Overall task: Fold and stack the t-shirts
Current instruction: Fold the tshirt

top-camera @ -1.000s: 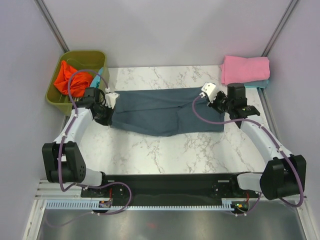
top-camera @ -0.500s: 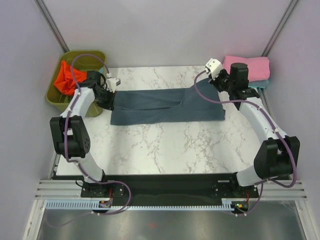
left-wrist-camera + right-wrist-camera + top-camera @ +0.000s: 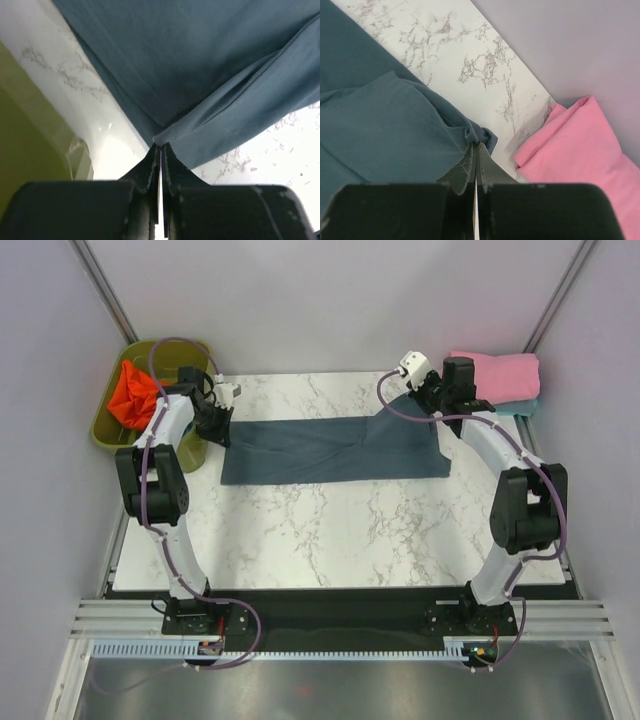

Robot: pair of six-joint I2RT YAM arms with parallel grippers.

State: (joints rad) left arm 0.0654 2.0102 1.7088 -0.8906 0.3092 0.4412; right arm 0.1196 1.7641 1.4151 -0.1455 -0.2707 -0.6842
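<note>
The dark slate blue-grey t-shirt (image 3: pixel 330 450) lies folded lengthwise across the back of the marble table. My left gripper (image 3: pixel 216 427) is shut on its far left corner (image 3: pixel 162 137), beside the bin. My right gripper (image 3: pixel 425 405) is shut on its far right corner (image 3: pixel 477 135) and holds it slightly raised. A folded pink t-shirt (image 3: pixel 492 377) lies on a teal one (image 3: pixel 520 408) at the back right; the pink one also shows in the right wrist view (image 3: pixel 580 145). An orange-red t-shirt (image 3: pixel 135 395) lies crumpled in the bin.
The olive-green plastic bin (image 3: pixel 112 430) stands on the table's back left corner, close to my left arm; its wall shows in the left wrist view (image 3: pixel 30 135). Grey booth walls close in the back and both sides.
Both grippers have carried the near edge of the blue-grey shirt toward the back, folding it in half lengthwise. The shirt now lies as a narrower band farther back.
</note>
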